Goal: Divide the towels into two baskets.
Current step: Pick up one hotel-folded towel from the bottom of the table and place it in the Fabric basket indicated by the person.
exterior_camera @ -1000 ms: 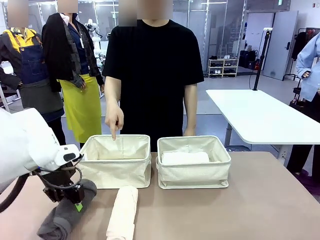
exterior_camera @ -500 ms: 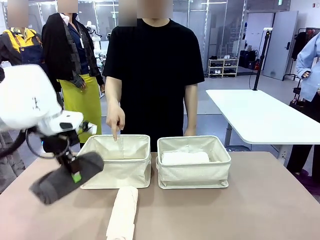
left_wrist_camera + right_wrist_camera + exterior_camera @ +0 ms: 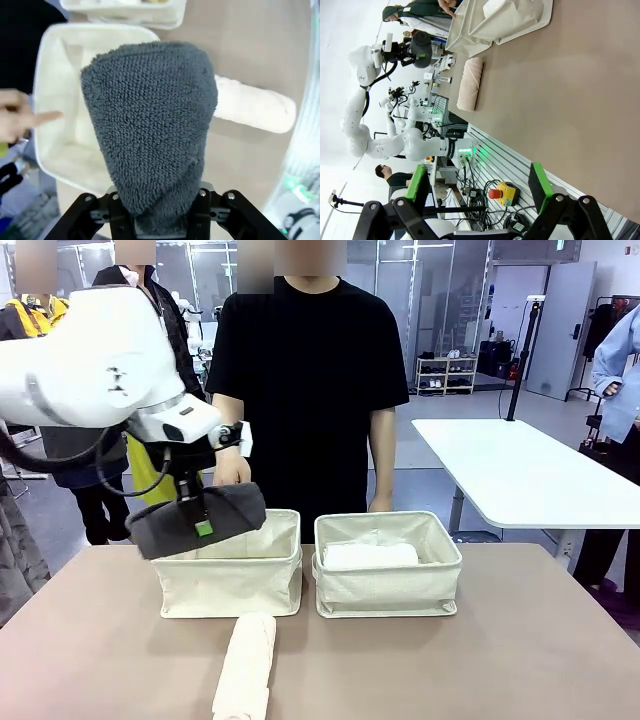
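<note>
My left jaws grip dark grey towel | person's hand just beyond them, pointing into basket below | my right jaws wide, empty.

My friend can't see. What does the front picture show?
The robot's left pincer holds a dark grey towel in the air over the edge of the left basket. A white towel lies in the right basket, a cream towel lies on the table, and a person stands behind.
</note>
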### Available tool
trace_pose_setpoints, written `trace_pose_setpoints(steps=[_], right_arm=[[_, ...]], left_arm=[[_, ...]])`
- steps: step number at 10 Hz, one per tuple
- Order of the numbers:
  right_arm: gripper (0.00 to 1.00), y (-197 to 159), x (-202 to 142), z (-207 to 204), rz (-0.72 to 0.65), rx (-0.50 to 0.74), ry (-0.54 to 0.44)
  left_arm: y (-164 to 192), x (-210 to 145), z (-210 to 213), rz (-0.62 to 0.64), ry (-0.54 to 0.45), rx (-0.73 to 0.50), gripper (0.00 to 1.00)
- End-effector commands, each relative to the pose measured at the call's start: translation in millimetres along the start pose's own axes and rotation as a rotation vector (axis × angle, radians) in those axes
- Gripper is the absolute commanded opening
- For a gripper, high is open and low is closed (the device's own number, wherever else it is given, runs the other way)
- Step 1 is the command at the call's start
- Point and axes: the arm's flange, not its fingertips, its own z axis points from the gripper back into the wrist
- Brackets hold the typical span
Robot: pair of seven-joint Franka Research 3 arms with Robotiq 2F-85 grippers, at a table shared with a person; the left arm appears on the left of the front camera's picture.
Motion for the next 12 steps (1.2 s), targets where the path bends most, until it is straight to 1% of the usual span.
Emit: trace_pose_setpoints(steps=[1, 2, 3, 5, 6, 7, 8, 9, 10, 11, 12], right_arm=[[1.00, 2.7, -1.1, 1.1, 0.010, 0.011, -0.009], [1.00, 2.7, -1.1, 1.1, 0.010, 0.011, -0.009], [1.00, 2.7, -1.1, 1.1, 0.010, 0.011, -0.009], [1.00, 2.7, -1.1, 1.1, 0.010, 0.011, -0.009], [1.00, 2.7, -1.1, 1.1, 0.010, 0.011, -0.009], [1.00, 2.7, -1.1, 1.1, 0.010, 0.011, -0.009], [1.00, 2.7, -1.1, 1.1, 0.010, 0.011, -0.009], [1.00, 2.7, -1.1, 1.1, 0.010, 0.011, -0.009], [1.00, 2.7, -1.1, 1.1, 0.010, 0.011, -0.009], [1.00, 2.7, -1.1, 1.1, 0.010, 0.011, -0.009], [1.00, 2.7, -1.1, 1.1, 0.010, 0.011, -0.009]], left_arm=[[31.2, 13.1, -17.1, -0.089, 0.048, 0.077, 0.39], [30.7, 19.2, -22.0, -0.070, 0.040, 0.069, 0.39], [15.2, 10.3, -12.0, -0.055, 0.022, 0.023, 0.39], [15.2, 10.3, -12.0, -0.055, 0.022, 0.023, 0.39], [26.7, 16.9, -26.0, -0.071, 0.036, 0.029, 0.39], [26.7, 16.1, -26.5, -0.221, 0.100, 0.138, 0.39], [37.1, 19.8, -26.9, -0.309, 0.092, 0.161, 0.39], [52.8, 25.8, -35.3, -0.404, 0.114, 0.157, 0.39], [73.1, 26.6, -56.8, -0.440, 0.093, 0.114, 0.39], [86.6, 26.6, -76.6, -0.403, 0.084, 0.091, 0.39], [95.6, 25.2, -93.5, -0.353, 0.052, 0.061, 0.39]])
